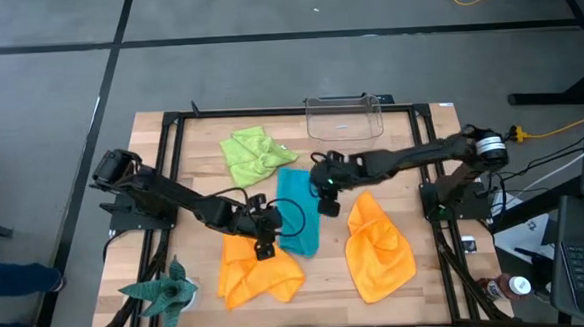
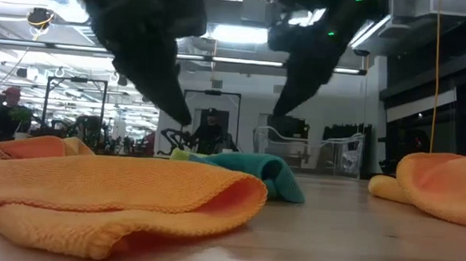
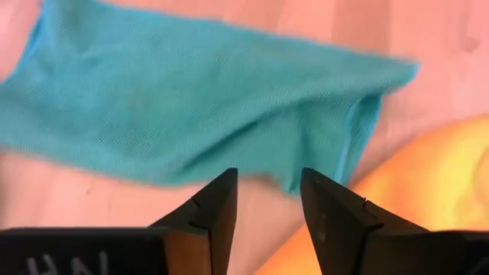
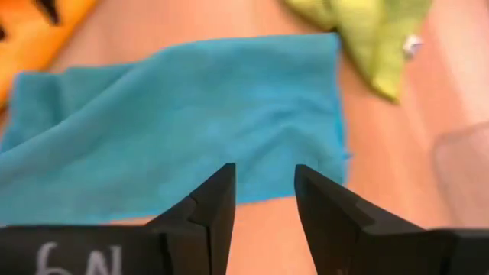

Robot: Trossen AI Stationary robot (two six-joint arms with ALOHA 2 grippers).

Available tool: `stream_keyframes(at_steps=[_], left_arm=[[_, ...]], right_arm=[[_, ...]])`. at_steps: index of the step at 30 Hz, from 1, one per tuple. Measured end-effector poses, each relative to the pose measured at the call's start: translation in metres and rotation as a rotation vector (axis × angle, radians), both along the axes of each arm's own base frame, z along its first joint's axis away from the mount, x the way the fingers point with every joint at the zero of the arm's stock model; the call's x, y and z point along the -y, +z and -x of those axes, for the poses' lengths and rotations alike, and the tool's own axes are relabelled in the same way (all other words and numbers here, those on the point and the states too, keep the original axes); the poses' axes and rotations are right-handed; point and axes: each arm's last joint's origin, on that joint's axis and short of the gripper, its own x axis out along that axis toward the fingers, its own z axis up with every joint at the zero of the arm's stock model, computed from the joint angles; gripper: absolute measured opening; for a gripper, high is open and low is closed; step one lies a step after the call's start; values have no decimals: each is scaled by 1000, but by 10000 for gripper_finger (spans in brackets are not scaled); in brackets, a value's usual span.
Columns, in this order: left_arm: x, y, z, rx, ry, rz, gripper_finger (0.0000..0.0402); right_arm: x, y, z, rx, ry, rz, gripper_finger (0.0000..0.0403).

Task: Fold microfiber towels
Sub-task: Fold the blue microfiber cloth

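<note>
A teal towel point(image 1: 298, 211) lies as a long narrow strip at the table's centre, also seen in the left wrist view point(image 3: 191, 107) and the right wrist view point(image 4: 176, 130). My left gripper point(image 1: 265, 247) hovers open beside its near left end, over the edge of an orange towel point(image 1: 261, 272). My right gripper point(image 1: 327, 199) hovers open just right of its far half. Neither has anything between its fingers. A second orange towel point(image 1: 379, 247) lies crumpled at the near right, and a lime green towel point(image 1: 254, 153) lies bunched at the far left.
A clear plastic bin point(image 1: 345, 118) stands at the far edge. A dark green star-shaped plant figure point(image 1: 163, 288) sits at the near left corner. Black frame rails point(image 1: 171, 140) run along the table's sides. Bare wood point(image 1: 328, 282) shows between the two orange towels.
</note>
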Motion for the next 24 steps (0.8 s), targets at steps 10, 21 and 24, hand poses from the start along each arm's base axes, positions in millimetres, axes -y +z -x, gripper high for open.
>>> stream_keyframes(at_steps=[10, 21, 24], left_arm=[[8, -49, -14, 50, 49, 46, 138], [46, -50, 1, 46, 75, 82, 137], [48, -29, 1, 124, 61, 75, 137]], right_arm=[[-31, -42, 21, 205, -1, -103, 138], [-65, -42, 25, 253, 172, -106, 138], [-78, -41, 27, 268, 242, -115, 138]])
